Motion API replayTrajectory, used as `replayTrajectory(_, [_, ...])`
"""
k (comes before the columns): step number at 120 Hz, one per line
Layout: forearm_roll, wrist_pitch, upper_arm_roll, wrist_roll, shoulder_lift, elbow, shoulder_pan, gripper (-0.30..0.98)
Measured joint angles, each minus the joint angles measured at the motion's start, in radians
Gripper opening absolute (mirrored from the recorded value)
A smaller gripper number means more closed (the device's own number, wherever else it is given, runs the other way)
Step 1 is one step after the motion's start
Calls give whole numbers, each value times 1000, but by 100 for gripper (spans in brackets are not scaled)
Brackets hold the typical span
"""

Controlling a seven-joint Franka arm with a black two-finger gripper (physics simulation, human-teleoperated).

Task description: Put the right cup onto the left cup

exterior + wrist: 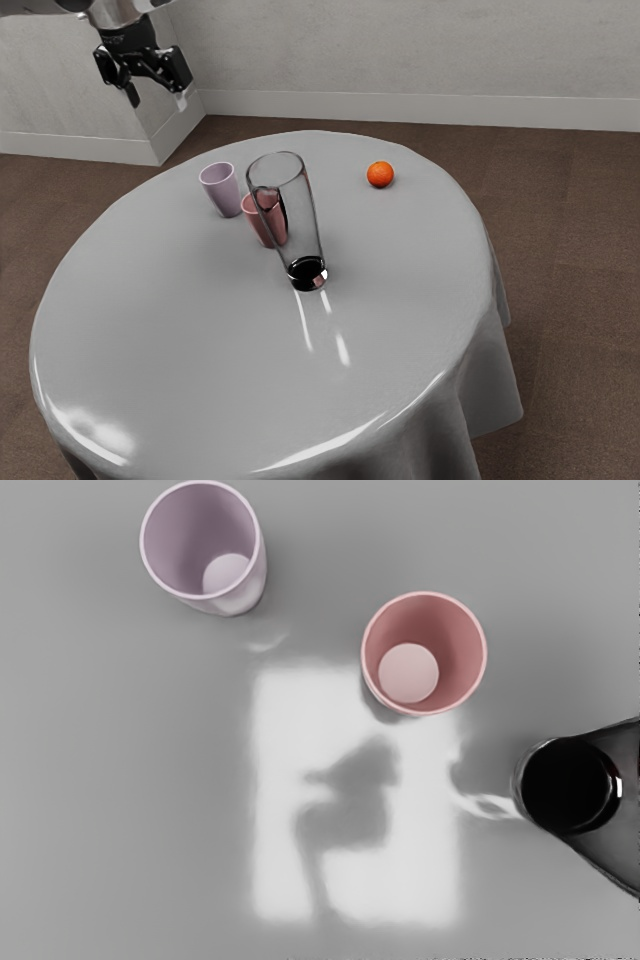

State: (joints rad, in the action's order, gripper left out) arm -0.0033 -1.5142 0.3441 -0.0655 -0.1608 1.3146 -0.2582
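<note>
Plainly, gripper [157, 99]: empty, fingers spread wide, held high and clear of the table [180, 340], presumably to reach over the cups without brushing them.
Pink cup [424, 655]: upright on the table, mouth up, probably the right cup that wants lifting.
Mauve cup [203, 545]: upright too, apart from the pink one; its open mouth should let the other nest inside.
Tall glass [300, 225]: near the pink cup, so a careless grasp might knock it.
Orange [380, 174]: well apart from both cups, likely no hindrance.
Tablecloth [482, 385]: grey and glossy, smooth on top, draped past the rounded edge, with a bright patch [420, 820] holding a dark shape.
Room: brown floor [580, 250], pale wall [400, 60], plain skirting board [400, 108].
</note>
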Motion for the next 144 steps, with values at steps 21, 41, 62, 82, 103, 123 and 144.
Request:
replayTrajectory(21, [13, -4, -27, -20, -3, 22, 23, 67])
replayTrajectory(41, [4, -53, -30, 77, -84, 27, 19, 67])
replayTrajectory(62, [-51, -162, -34, 218, -185, 91, 15, 67])
replayTrajectory(82, [-81, -263, -50, 338, -187, 191, 15, 67])
replayTrajectory(103, [-88, -342, -77, 447, -224, 187, 10, 67])
replayTrajectory(123, [-91, -387, -98, 535, -301, 142, -3, 67])
replayTrajectory(144, [-89, -408, -99, 604, -348, 130, -3, 66])
